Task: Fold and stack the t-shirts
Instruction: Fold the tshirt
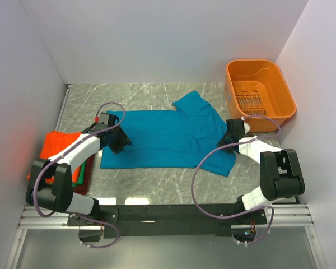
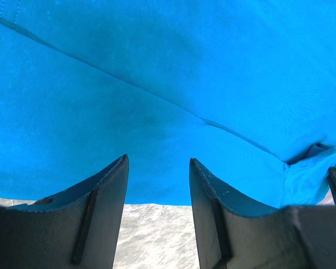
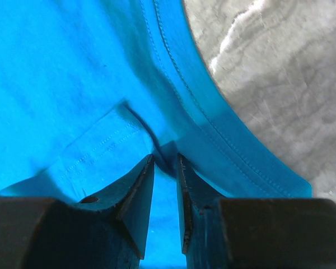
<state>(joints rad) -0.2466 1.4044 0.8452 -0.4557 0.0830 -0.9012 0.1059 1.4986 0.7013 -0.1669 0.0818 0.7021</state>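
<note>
Three white walls (image 1: 168, 39), grey marble table (image 1: 151, 182) — teal t-shirt (image 1: 168, 137) flat, left gripper (image 2: 158, 158) parted, right gripper (image 3: 166, 157) slightly open at it

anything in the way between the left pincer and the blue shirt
Nothing visible does. The left pincer is open right at the edge of the teal shirt, with only bare cloth ahead of it.

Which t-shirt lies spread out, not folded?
The teal-blue t-shirt, spread flat in the middle; the orange t-shirt and those beneath it lie stacked at the left edge.
</note>
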